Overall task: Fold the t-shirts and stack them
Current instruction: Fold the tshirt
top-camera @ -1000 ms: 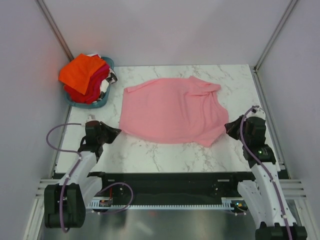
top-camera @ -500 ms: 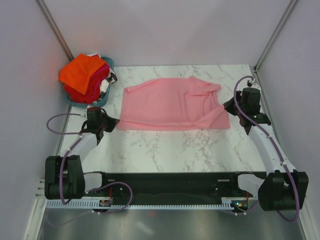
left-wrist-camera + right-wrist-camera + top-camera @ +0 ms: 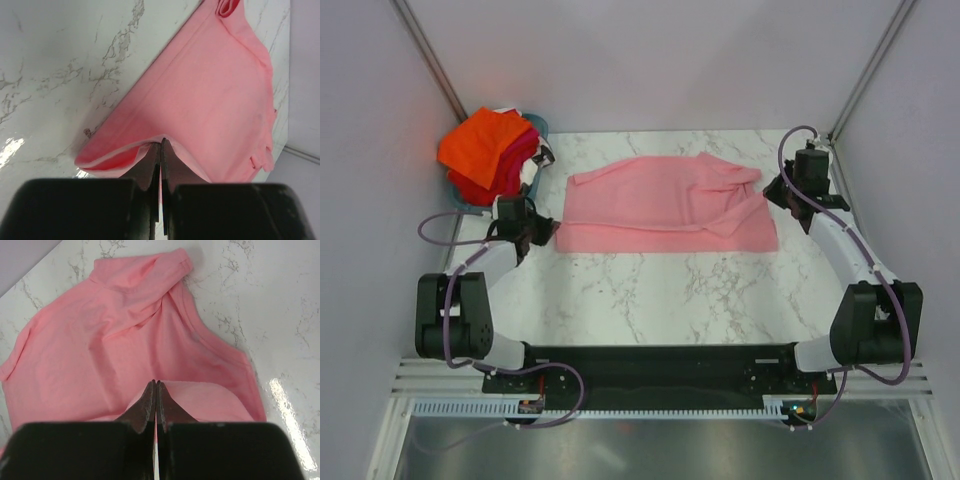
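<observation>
2 end effectors pinch the light pink cloth t-shirt [image 3: 660, 205].
Orange, red and magenta cloth t-shirts [image 3: 488, 150] fill a teal basket [image 3: 537, 126]; left end effector [image 3: 546, 232] clamps the pink one's left edge, right end effector [image 3: 772, 192] its right, mid white marble table [image 3: 660, 300].

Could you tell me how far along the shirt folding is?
Done: nothing stacked. In hand: the left hand and right hand each pinch the pink t-shirt, its near part doubled over. Left: finishing it, plus the orange and red shirts in the basket.
</observation>
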`<action>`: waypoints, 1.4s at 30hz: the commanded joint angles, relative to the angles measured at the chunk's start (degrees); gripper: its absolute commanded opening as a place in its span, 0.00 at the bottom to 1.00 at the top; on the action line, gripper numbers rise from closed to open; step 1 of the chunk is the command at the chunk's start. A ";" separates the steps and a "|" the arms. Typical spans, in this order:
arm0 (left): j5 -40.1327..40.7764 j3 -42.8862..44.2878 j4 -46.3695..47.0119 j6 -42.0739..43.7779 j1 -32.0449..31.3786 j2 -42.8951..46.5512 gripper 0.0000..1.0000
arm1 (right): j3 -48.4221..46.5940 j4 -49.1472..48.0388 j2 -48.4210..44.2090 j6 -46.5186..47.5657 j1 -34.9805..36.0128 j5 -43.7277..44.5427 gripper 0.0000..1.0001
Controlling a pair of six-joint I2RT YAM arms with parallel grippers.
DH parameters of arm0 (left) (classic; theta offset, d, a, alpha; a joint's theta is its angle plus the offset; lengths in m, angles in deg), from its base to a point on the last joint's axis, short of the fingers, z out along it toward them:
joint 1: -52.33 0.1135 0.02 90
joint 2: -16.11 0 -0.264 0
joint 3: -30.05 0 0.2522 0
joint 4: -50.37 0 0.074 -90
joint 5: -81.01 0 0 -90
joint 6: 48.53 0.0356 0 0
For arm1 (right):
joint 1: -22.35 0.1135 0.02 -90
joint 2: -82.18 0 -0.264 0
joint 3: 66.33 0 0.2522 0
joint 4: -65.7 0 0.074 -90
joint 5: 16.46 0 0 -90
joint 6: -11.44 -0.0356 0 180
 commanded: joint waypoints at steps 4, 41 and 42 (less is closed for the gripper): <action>1.72 3.37 2.92 -2.53 0.24 -3.26 0.02 | -5.19 -2.50 4.17 0.63 -0.21 1.31 0.00; -3.21 -11.29 8.97 -1.29 0.15 11.31 0.63 | 23.87 -20.78 -4.77 -18.43 -0.29 8.06 0.59; -2.59 -15.14 11.95 -2.95 0.06 12.63 0.62 | 25.64 -21.22 -7.05 -19.31 -0.21 10.60 0.55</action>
